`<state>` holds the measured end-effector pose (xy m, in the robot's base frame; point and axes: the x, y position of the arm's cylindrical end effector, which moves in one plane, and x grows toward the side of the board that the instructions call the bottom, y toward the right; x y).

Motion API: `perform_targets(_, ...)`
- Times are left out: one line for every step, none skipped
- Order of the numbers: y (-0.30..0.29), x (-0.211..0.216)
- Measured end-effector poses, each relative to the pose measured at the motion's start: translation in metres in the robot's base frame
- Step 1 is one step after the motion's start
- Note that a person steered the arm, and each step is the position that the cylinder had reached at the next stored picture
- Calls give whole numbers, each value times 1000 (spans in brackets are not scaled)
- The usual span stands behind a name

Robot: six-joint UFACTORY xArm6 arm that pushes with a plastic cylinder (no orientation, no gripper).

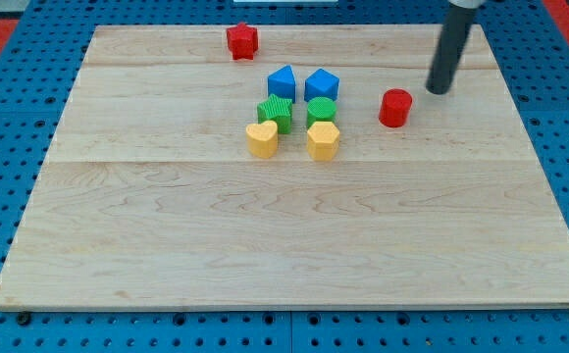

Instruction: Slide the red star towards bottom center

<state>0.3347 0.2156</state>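
The red star (242, 40) sits near the view's top edge of the wooden board (284, 235), left of centre. My tip (438, 90) rests on the board at the upper right, far to the right of the star and just up-right of a red cylinder (395, 108). The rod rises out of the view's top.
A tight cluster sits below the star: two blue blocks (282, 82) (321, 84), two green blocks (276, 112) (321, 111), a yellow heart (262, 139) and a yellow hexagon (323, 140). Blue pegboard surrounds the board.
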Motion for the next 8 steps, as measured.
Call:
perform_targets(-20, 7)
perform_targets(-67, 8)
perform_targets(-65, -4)
perform_targets(-69, -68)
perform_targets(-119, -121)
perform_targets(-183, -143)
perform_targets(-232, -140)
perform_targets(-275, -122)
